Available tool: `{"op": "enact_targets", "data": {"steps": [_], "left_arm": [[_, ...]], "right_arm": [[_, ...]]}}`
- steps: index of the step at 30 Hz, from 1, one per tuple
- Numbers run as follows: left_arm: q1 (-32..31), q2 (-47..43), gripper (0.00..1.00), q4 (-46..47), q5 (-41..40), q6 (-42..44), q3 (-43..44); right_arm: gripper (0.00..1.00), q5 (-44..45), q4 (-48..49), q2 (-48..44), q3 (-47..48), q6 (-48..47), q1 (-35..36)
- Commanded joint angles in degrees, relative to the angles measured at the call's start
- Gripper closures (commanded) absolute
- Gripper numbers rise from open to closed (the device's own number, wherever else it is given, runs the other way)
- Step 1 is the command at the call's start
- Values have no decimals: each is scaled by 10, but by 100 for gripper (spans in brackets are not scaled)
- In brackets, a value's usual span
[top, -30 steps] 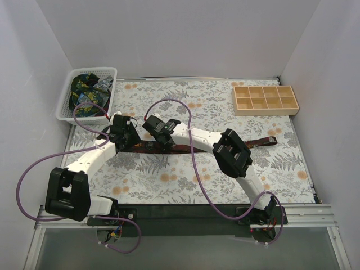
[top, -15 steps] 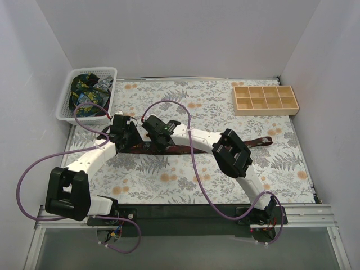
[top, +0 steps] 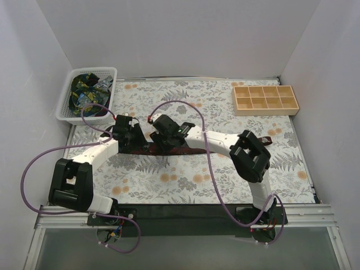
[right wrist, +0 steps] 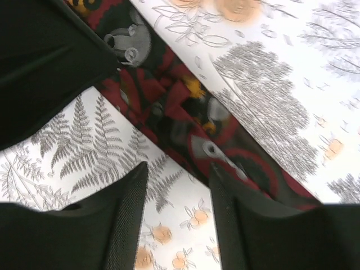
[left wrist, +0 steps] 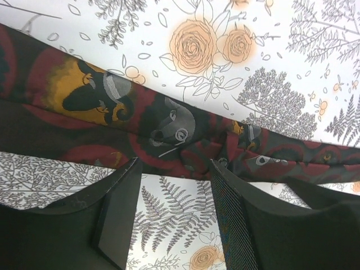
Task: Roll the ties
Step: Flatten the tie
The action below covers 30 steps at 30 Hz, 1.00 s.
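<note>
You had a limp, probably slippery tie (left wrist: 169, 126); left hand (left wrist: 175, 163) and right hand (right wrist: 179, 167) hung half-open, empty. Its near edge looked the best hold.

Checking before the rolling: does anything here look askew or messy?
The laid-out tie is creased and bunched by the left pincer, not flat. The other ties sit in a tangled heap in the basket. Nothing looks damaged.
</note>
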Motion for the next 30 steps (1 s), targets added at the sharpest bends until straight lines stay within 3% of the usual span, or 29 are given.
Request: {"op": "enact_targets", "data": {"steps": [1, 7, 17, 20, 30], "left_arm": [[2, 6, 51, 12, 36, 10, 9], [1, 21, 54, 8, 61, 33, 23], [-17, 67, 62, -3, 57, 49, 51], [-21, 81, 63, -6, 54, 54, 57], [-36, 106, 67, -10, 48, 62, 63]], "right_arm": [[50, -3, 45, -92, -57, -15, -28], [41, -15, 71, -219, -191, -21, -98], [7, -21, 83, -436, -374, -5, -286], [1, -23, 83, -484, -405, 3, -341], [2, -81, 84, -556, -442, 3, -459]]}}
